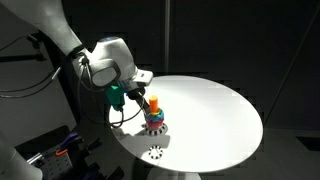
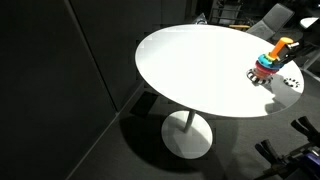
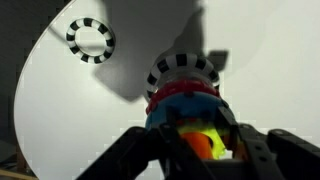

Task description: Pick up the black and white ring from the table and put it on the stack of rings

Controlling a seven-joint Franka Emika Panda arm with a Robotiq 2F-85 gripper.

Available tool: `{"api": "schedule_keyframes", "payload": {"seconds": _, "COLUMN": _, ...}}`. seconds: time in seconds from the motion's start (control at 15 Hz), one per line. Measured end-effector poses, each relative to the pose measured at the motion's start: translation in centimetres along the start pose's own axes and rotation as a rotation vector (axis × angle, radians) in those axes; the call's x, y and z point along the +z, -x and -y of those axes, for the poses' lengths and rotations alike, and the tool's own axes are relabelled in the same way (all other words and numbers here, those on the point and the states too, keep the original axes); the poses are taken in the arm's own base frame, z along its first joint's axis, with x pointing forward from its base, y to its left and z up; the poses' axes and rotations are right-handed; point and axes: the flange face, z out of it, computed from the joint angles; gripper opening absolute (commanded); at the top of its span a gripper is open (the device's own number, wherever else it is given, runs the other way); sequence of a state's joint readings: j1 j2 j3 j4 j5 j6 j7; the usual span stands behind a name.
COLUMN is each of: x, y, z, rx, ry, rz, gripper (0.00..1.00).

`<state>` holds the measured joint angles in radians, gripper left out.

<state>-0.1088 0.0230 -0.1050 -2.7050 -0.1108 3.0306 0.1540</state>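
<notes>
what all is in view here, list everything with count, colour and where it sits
table: 1, white, round, fills the middle of both exterior views
table pedestal: 1, white, on the dark floor under the tabletop
stack of rings: 1, red, blue and a black and white striped layer on an orange peg, upright on the table near its edge
black and white ring: 1, black and white segments, lying flat on the table, apart from the stack
robot arm: 1, white, reaching in over the table edge
gripper: 1, dark, open, fingers either side of the stack's top, holding nothing
</notes>
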Motion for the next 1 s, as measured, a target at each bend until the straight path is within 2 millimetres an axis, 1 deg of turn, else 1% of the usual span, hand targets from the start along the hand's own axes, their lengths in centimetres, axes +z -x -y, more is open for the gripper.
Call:
{"api": "schedule_keyframes", "payload": {"seconds": 0.07, "x": 0.0, "y": 0.0, "z": -0.04, "rx": 0.001, "ry": 0.0, "rz": 0.0, "gripper": 0.18}}
{"api": "schedule_keyframes", "payload": {"seconds": 0.13, "x": 0.0, "y": -0.01, "z": -0.07, "rx": 0.002, "ry": 0.001, "rz": 0.0, "gripper": 0.08}}
{"api": "schedule_keyframes", "payload": {"seconds": 0.2, "x": -0.01, "y": -0.02, "z": -0.1, "rx": 0.002, "ry": 0.001, "rz": -0.001, "gripper": 0.02}}
{"api": "schedule_keyframes", "payload": {"seconds": 0.33, "x": -0.03, "y": -0.06, "z": -0.18, "rx": 0.004, "ry": 0.001, "rz": -0.002, "gripper": 0.0}}
{"api": "schedule_keyframes", "payload": {"seconds": 0.4, "x": -0.07, "y": -0.1, "z": -0.24, "rx": 0.005, "ry": 0.002, "rz": -0.003, "gripper": 0.0}}
{"api": "schedule_keyframes", "payload": {"seconds": 0.53, "x": -0.1, "y": -0.12, "z": -0.32, "rx": 0.004, "ry": 0.003, "rz": -0.004, "gripper": 0.04}}
{"api": "schedule_keyframes", "payload": {"seconds": 0.87, "x": -0.37, "y": -0.22, "z": -0.36, "rx": 0.0, "ry": 0.003, "rz": -0.01, "gripper": 0.04}}
{"api": "schedule_keyframes", "payload": {"seconds": 1.0, "x": -0.48, "y": 0.05, "z": -0.38, "rx": 0.0, "ry": 0.004, "rz": 0.001, "gripper": 0.04}}
